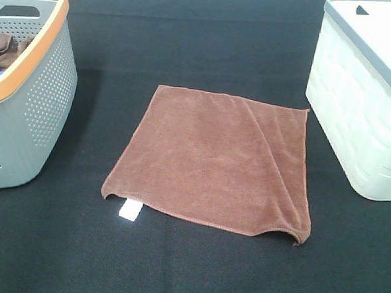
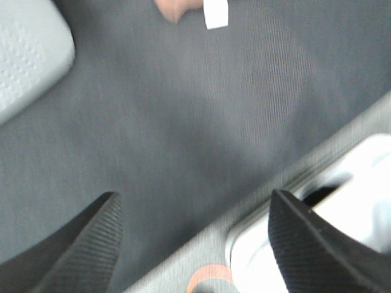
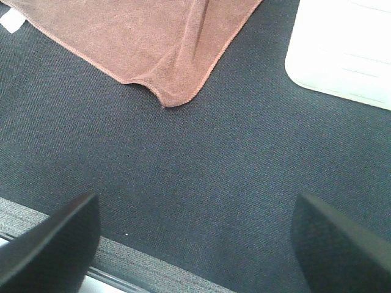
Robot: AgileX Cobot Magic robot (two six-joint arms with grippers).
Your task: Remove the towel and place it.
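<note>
The rust-brown towel (image 1: 211, 164) lies spread flat on the black table mat, its white tag (image 1: 130, 210) at the near left corner. Neither gripper shows in the exterior high view. In the right wrist view the towel's near right corner (image 3: 171, 91) lies ahead of my right gripper (image 3: 195, 238), which is open and empty over the mat near the table's front edge. In the left wrist view only a towel corner (image 2: 174, 9) and the tag (image 2: 215, 13) show at the frame's edge; my left gripper (image 2: 195, 238) is open and empty, far from them.
A grey perforated basket with an orange rim (image 1: 25, 103) stands at the left, with brown cloth inside. A white woven-pattern bin with a grey rim (image 1: 364, 110) stands at the right; it also shows in the right wrist view (image 3: 342, 55). The table's front edge (image 2: 342, 140) lies under the left gripper.
</note>
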